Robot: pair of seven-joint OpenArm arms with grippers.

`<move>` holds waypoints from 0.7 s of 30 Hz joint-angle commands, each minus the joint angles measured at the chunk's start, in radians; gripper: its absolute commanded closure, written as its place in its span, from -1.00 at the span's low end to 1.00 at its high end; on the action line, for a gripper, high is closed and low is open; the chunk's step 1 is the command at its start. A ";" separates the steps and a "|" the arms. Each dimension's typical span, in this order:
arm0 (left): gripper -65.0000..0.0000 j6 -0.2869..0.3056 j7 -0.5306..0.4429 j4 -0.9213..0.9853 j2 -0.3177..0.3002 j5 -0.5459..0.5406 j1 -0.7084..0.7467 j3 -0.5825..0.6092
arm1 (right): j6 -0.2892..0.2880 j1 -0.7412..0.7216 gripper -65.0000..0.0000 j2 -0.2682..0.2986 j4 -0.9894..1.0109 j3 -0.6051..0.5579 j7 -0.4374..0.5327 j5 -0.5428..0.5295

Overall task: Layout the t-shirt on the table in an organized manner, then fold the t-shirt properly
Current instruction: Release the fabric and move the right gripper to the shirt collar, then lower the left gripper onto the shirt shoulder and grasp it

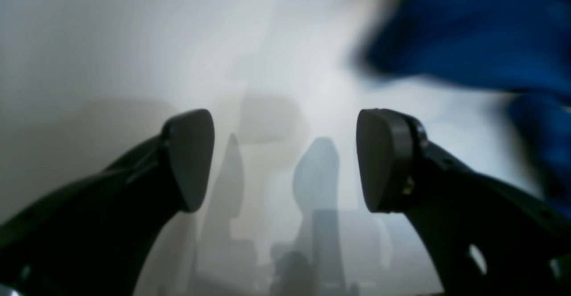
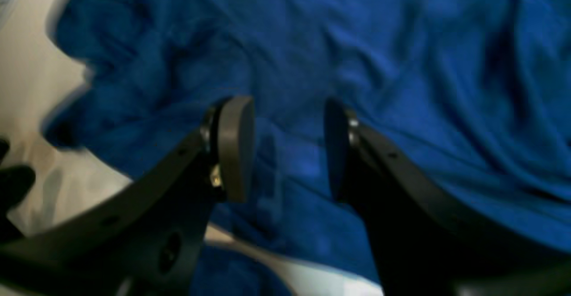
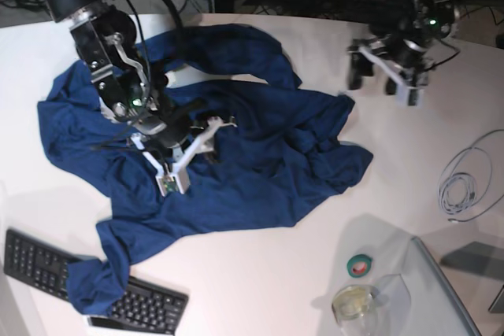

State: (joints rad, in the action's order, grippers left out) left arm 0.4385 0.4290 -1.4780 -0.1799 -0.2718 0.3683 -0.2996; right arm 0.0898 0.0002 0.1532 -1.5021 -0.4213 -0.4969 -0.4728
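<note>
The dark navy-blue t-shirt (image 3: 260, 171) lies crumpled and unfolded across the left and middle of the white table (image 3: 276, 289). One corner of it hangs over a keyboard. My right gripper (image 3: 193, 151) hovers over the middle of the shirt. In the right wrist view its jaws (image 2: 287, 149) stand apart over wrinkled blue cloth (image 2: 424, 64), with nothing between them. My left gripper (image 3: 383, 83) is at the far right, beside the shirt's edge. It is open (image 1: 285, 153) over bare table (image 1: 111, 42), with blurred shirt fabric (image 1: 482, 33) at the upper right.
A black keyboard (image 3: 55, 261) lies at the front left, partly under the shirt. A green tape roll (image 3: 361, 265) and a clear round dish (image 3: 353, 302) sit front right beside a grey glassy panel (image 3: 453, 304). A coiled white cable (image 3: 468, 182) lies at the right edge.
</note>
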 commanded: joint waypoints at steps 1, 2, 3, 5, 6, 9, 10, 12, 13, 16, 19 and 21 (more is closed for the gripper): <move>-0.46 -0.004 -0.017 -0.017 -0.008 -0.010 0.001 0.017 | -0.006 -0.013 0.27 0.007 -0.022 -0.011 0.022 -0.011; -0.46 -0.004 -0.017 -0.014 -0.007 -0.010 -0.001 0.040 | -0.006 -0.007 0.27 0.019 -0.019 -0.012 0.022 -0.011; -0.46 -0.004 -0.017 -0.011 -0.005 -0.013 -0.002 0.056 | -0.006 -0.004 0.27 0.032 -0.019 -0.014 0.024 -0.011; -0.46 -0.004 -0.019 0.001 0.010 -0.019 -0.004 0.083 | -0.006 0.007 0.27 0.050 -0.019 -0.012 0.033 -0.011; -0.46 -0.004 -0.019 0.010 0.024 -0.019 -0.005 0.083 | -0.006 0.010 0.27 0.056 -0.019 -0.012 0.040 -0.011; -0.46 -0.004 -0.017 0.040 0.059 -0.020 -0.013 0.078 | -0.006 0.017 0.27 0.072 -0.021 -0.011 0.051 -0.011; -0.46 -0.004 -0.019 0.060 0.067 -0.020 -0.016 0.078 | -0.006 0.017 0.27 0.072 -0.021 -0.011 0.051 -0.011; -0.46 -0.004 -0.020 0.109 0.090 -0.020 -0.018 0.076 | -0.006 0.019 0.27 0.073 -0.021 -0.011 0.051 -0.011; -0.46 -0.004 -0.020 0.127 0.101 -0.022 -0.024 0.076 | -0.006 0.019 0.27 0.073 -0.021 -0.011 0.051 -0.011; -0.46 -0.004 -0.020 0.191 0.124 -0.097 -0.051 0.070 | -0.006 0.019 0.27 0.088 -0.021 -0.011 0.051 -0.011; -0.46 -0.004 -0.015 0.259 0.127 -0.254 -0.061 0.013 | -0.006 0.019 0.27 0.093 -0.021 -0.011 0.051 -0.011; -0.46 -0.004 -0.014 0.293 0.122 -0.327 -0.073 0.003 | -0.006 0.019 0.27 0.093 -0.021 -0.011 0.051 -0.011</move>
State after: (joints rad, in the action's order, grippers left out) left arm 0.5003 0.3363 -1.1976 -0.0532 -0.6632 0.2848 -0.2962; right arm 0.0895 0.0319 0.2481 -1.5036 -0.4358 -0.4683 -0.4828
